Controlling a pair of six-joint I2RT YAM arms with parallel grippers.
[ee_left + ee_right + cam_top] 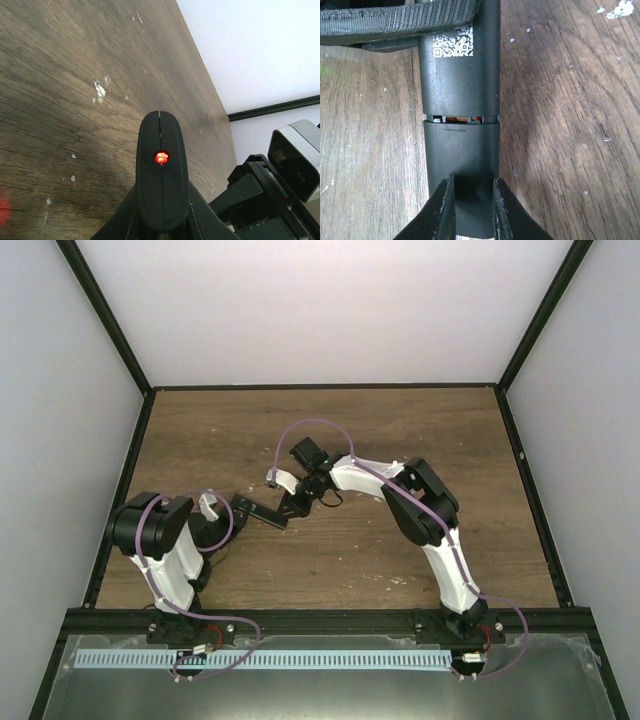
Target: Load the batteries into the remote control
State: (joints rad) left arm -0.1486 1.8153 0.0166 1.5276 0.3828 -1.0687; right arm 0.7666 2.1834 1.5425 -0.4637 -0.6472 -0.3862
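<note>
remote control (258,510): a slim black bar left of the desk's middle, between the two arms. It lies slantwise, its left end the farther one.
left jaws: pinching the remote control. In the left wrist view the dark fingers (122,222) hug both of its sides. In the right wrist view a ribbed finger (395,20) lies across its far end.
remote's tip: rounded and pointing toward the left wrist camera, with a red light (161,157) glowing in it.
remote's back: faces the right wrist camera and carries a white code label (453,42) near the left jaws.
cover (462,165): a short black plate on the near part of the remote's back, in line with the body.
gap (462,119): a thin slot between cover and body. Orange and pale bits show inside, too small to identify.
right jaws: narrowly spread, with nothing between them. The two fingers (444,212) stand over the cover's near end, inside its width. I cannot tell whether they press on it.
left arm (165,540): folded at the near left, reaching right to the remote.
right arm (430,510): bent from the near right, reaching left to the remote's right end.
desk (400,430): dark wood grain, with white specks (100,91) scattered on it.
contact with desk: I cannot tell whether the remote touches it.
</note>
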